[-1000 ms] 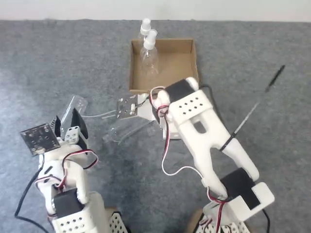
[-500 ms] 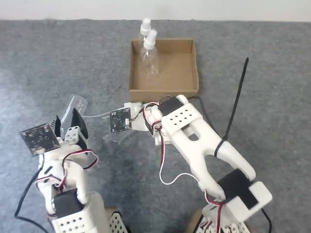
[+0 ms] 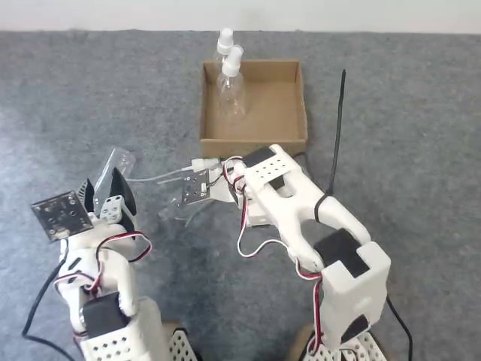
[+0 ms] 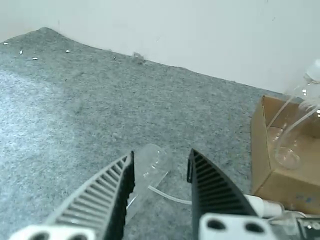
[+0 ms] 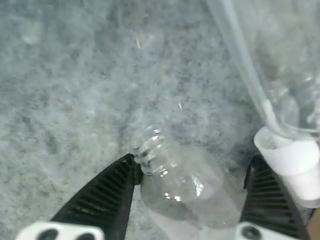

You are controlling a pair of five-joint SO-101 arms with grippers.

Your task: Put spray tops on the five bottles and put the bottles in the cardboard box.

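Note:
A clear capless bottle (image 5: 185,192) lies on the grey carpet between the open fingers of my right gripper (image 5: 192,165), its threaded neck beside one fingertip. In the high view that gripper (image 3: 197,192) hangs low over this bottle (image 3: 180,207), just in front of the cardboard box (image 3: 289,98). A white spray top (image 3: 201,164) with a long tube lies beside it. My left gripper (image 4: 161,155) stands open, apart from a second clear bottle (image 4: 149,164) lying on the carpet ahead of it. One capped bottle (image 3: 231,84) stands in the box, another (image 3: 224,41) behind it.
The box's near wall (image 3: 252,141) lies close behind my right gripper. A black cable tie (image 3: 336,128) sticks up from the right arm. The spray top's tube (image 4: 170,196) runs across the carpet toward the left bottle. Open carpet spreads at the far left and right.
My right arm has folded back and lowered its gripper from beside the box front to the lying bottle. The black cable tie swung upright. The left arm has kept still.

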